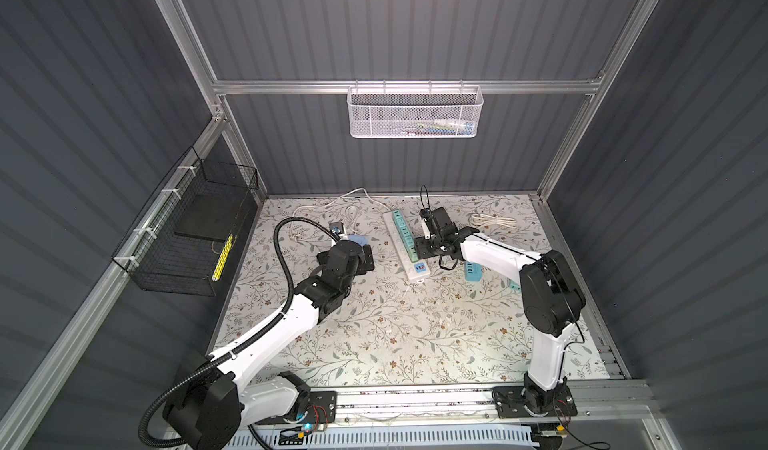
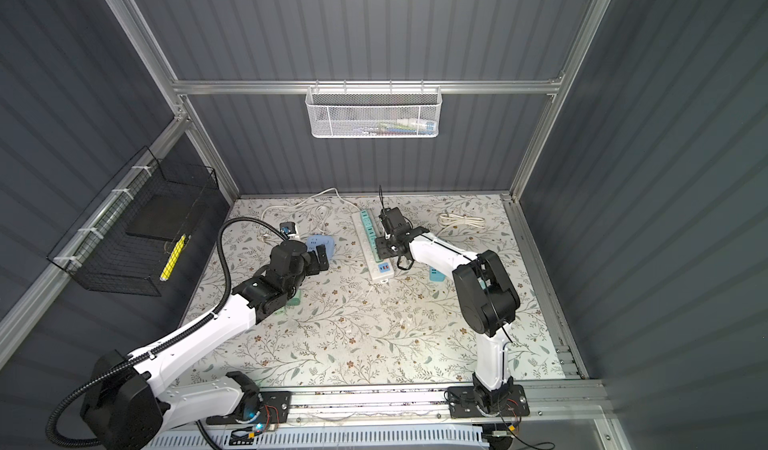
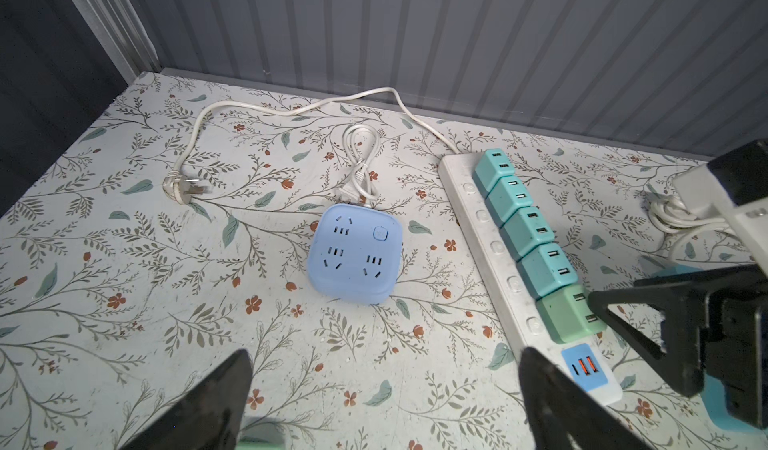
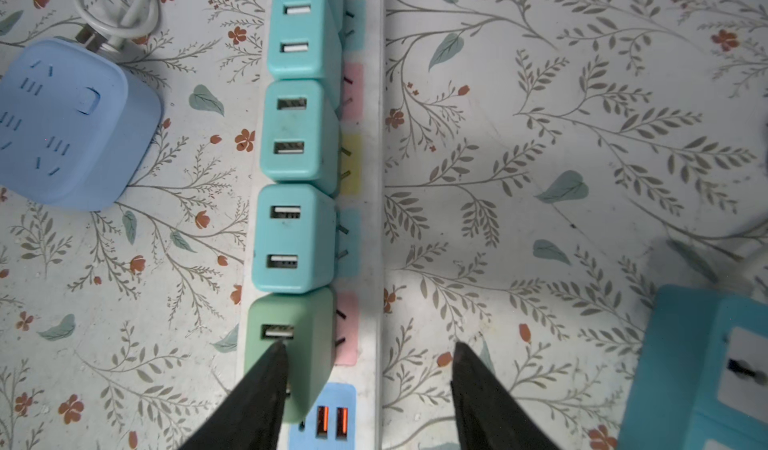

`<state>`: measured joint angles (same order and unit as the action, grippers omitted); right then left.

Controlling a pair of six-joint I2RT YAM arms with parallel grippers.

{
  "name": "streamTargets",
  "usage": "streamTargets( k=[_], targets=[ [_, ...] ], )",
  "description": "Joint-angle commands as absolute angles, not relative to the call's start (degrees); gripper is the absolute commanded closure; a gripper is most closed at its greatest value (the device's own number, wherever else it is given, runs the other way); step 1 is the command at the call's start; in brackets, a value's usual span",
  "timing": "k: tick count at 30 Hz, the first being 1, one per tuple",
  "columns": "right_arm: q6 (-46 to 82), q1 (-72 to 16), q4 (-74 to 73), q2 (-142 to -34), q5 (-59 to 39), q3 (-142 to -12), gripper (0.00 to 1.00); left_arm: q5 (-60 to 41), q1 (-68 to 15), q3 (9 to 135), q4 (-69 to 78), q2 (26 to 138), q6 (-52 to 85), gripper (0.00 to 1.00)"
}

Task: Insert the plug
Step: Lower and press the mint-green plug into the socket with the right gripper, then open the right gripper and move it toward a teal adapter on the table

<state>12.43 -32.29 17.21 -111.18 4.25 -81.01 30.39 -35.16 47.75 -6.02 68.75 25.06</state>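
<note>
Looking straight down the white power strip point(image 4: 372, 186), the right wrist view shows four teal chargers point(image 4: 297, 136) in a row. The green plug point(image 4: 299, 315) stands at the end of that row, just beside the strip's blue USB panel point(image 4: 330, 421); whether its pins are fully home cannot be told. The right hand point(image 4: 370, 344) is released: one finger point(image 4: 264, 385) overlaps the plug's face and its mate hangs past the strip's far edge above the surface point(image 4: 540, 94), so nothing is pinched between them. The left wrist view adds a side angle, with a black fingertip of the right hand at the green plug point(image 3: 559, 317), touching or nearly so. It also shows the left hand point(image 3: 385, 351) spread wide over bare surface, the blue socket block point(image 3: 353, 256) beyond it and apart from the strip, and the strip's own wall plug point(image 3: 183, 188) lying loose. In both top views the right hand is beside the green plug, and the left arm hides part of the blue socket block point(image 1: 359, 239). These views also show the coiled white cable point(image 1: 492, 220) near the back wall, and only they show a white mesh basket point(image 1: 415, 111) on the rail and a black wire basket point(image 1: 187, 235) on the side wall. A light-blue adapter point(image 4: 681, 364) lies to the right of the strip.
</note>
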Motion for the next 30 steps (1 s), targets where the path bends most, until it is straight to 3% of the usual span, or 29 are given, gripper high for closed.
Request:
streamTargets(
  k=[1,6,11,16,26,30],
  targets=[
    [12.9,-32.1,19.4,-110.5,4.6,-79.7,0.37,29.8,-34.9,49.3,-5.6,68.9,24.4,0.0],
    [14.5,-30.5,20.7,-103.9,5.9,-78.5,0.33,28.0,-34.9,50.2,-5.5,70.5,24.3,0.0],
    [15.9,-23.7,23.6,-97.5,6.9,-73.6,0.22,23.9,-34.9,51.4,-5.2,72.7,24.2,0.0],
    [14.0,-16.5,30.6,-99.6,5.7,-73.0,0.17,17.5,-34.9,54.1,-7.3,78.5,24.9,0.0],
    [13.3,-13.2,30.0,-107.7,0.9,-72.0,0.22,13.5,-34.9,58.7,-9.5,83.1,23.6,0.0],
    [15.1,-13.1,31.1,-109.5,-0.6,-72.8,0.29,13.7,-34.9,58.4,-9.7,82.8,23.1,0.0]
  ],
)
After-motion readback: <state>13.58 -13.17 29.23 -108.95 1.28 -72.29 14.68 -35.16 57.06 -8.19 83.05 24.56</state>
